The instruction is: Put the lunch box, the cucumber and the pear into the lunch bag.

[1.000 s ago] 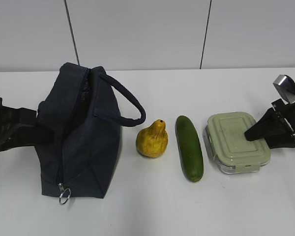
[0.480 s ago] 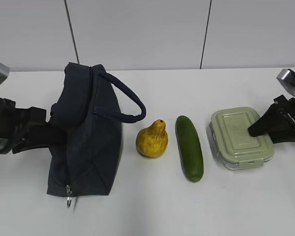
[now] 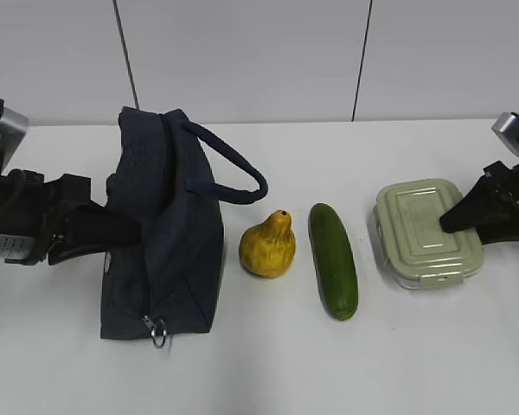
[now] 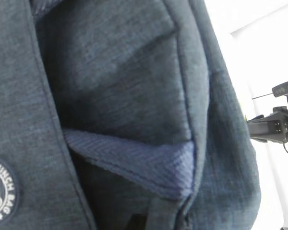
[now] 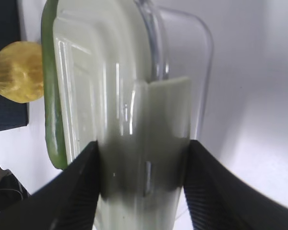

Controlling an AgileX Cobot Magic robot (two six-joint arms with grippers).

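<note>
The lunch box (image 3: 428,232) sits at the right of the tabletop (image 3: 268,363), gripped at one edge by the right claw (image 5: 141,191), fingers on both sides. It looks rigid and smooth-walled, so it could slip; the hold across the lid's latch seems sensible. The left claw (image 3: 112,233) is pinched shut against the left side of the lunch bag (image 3: 164,233), whose fabric is soft and will sag. The pear (image 3: 268,246) and the cucumber (image 3: 333,259) lie between bag and box; both look firm and best grasped mid-body.
</note>
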